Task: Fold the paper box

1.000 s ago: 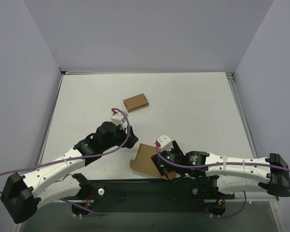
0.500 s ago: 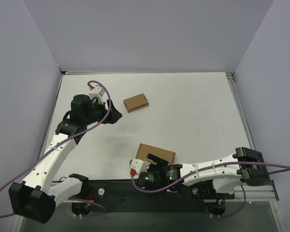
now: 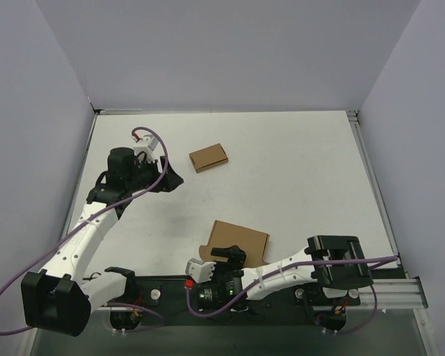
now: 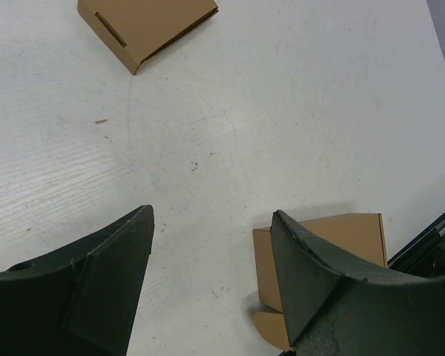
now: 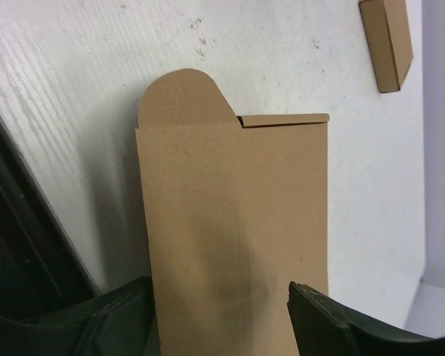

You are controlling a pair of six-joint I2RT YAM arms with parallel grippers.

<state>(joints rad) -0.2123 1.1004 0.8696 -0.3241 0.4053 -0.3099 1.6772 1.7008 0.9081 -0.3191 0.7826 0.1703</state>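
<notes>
White tabletop (image 3: 297,170) between pale walls. From above, the brown die-cut cardboard paper box (image 3: 241,239) lies flat near the front edge, with a smaller flat brown cardboard box (image 3: 208,157) well apart behind it.

Left wrist view: the left gripper (image 4: 211,215) is spread wide and empty over bare table.

Right wrist view: the right gripper (image 5: 219,285) is spread wide above the paper box's near end, clamping nothing.

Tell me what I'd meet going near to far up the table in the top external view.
paper box → left gripper → smaller flat box
</notes>
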